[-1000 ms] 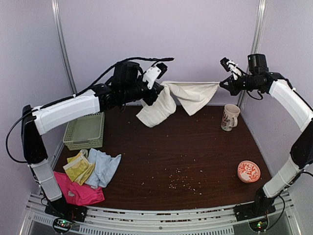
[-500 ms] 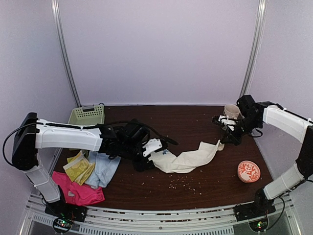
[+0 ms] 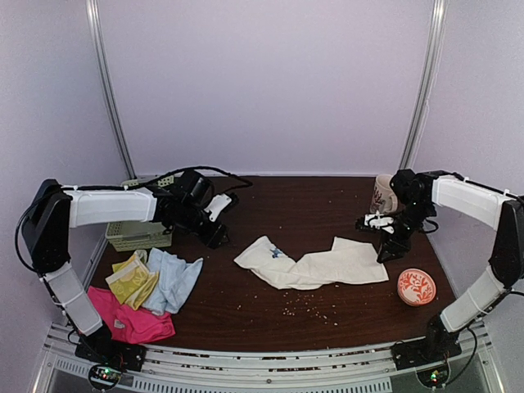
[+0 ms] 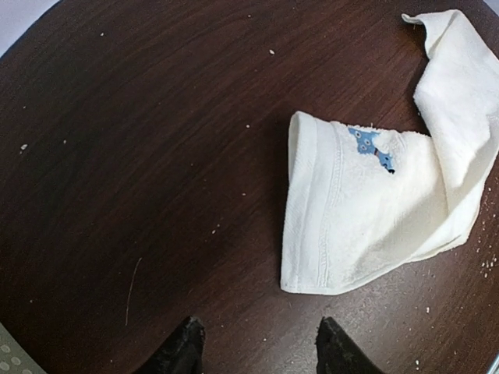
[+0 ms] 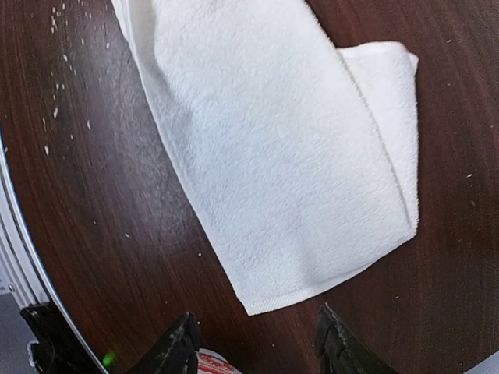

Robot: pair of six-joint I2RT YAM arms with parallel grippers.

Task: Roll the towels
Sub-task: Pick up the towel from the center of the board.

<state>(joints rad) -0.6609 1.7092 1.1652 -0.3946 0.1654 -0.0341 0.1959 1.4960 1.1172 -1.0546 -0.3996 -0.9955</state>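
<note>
As the top camera has it, the cream-white towel (image 3: 315,264) lies loose and unrolled on the table (image 3: 311,205), roughly centre, long axis left-right, one end folded over. Off its left end the left gripper (image 3: 218,237) hovers near the green basket (image 3: 141,236), clear of the cloth. At the towel's right end sits the right gripper (image 3: 384,252), just in front of the mug (image 3: 383,195); contact not clear from here. Near-left corner: pale blue towel (image 3: 173,278), yellow-green towel (image 3: 131,280) and pink towel (image 3: 131,321), overlapping in a heap. An orange dish (image 3: 416,287) sits near right. Left wrist: fingers (image 4: 183,352) parted, nothing between them, bare wood below. The towel's folded end is up and right of them, well clear, with a small blue patch (image 4: 371,145) on it. Right wrist: fingers (image 5: 335,349) likewise spread and empty, towel corner just ahead of the tips, not gripped; crumbs (image 5: 58,27) scattered on the wood.
</note>
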